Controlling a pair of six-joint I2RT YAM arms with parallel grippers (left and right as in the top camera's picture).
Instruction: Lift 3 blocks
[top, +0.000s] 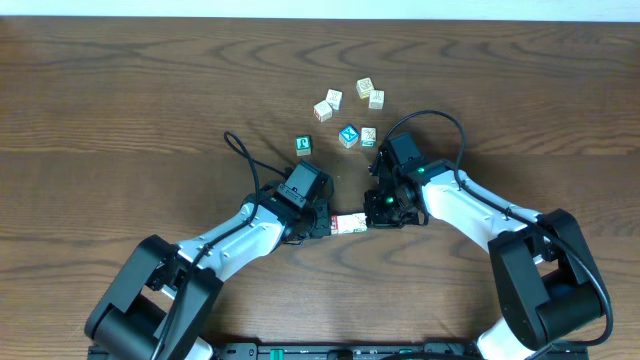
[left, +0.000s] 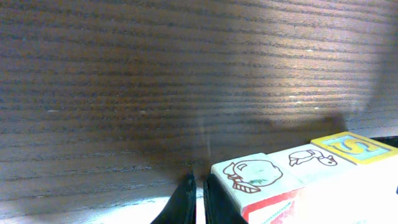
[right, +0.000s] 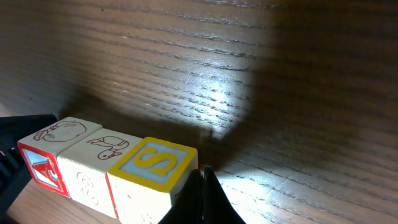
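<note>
Jaws together on both arms, with nothing between either pair.

- Left jaws and right jaws point at each other near the front middle of the bench. A row of three blocks lies end to end between the two tips.
- From the left arm's end, the row runs:
  - red-sided block, with a round line drawing on its cream top;
  - middle block, cream, with a small bird outline;
  - S block, top face a yellow frame around a blue field with a yellow S.
- Left wrist view: the closed tips sit against the outer end of the red-sided block.
- Right wrist view: the closed tips sit right at the outer end of the S block.
- A dark shadow lies on the wood behind the row. Cannot tell whether the row rests on the bench or hangs clear of it.
- Farther back, well apart from the row: a green-faced cube, a blue-faced cube, and a loose scatter of pale cubes.
</note>
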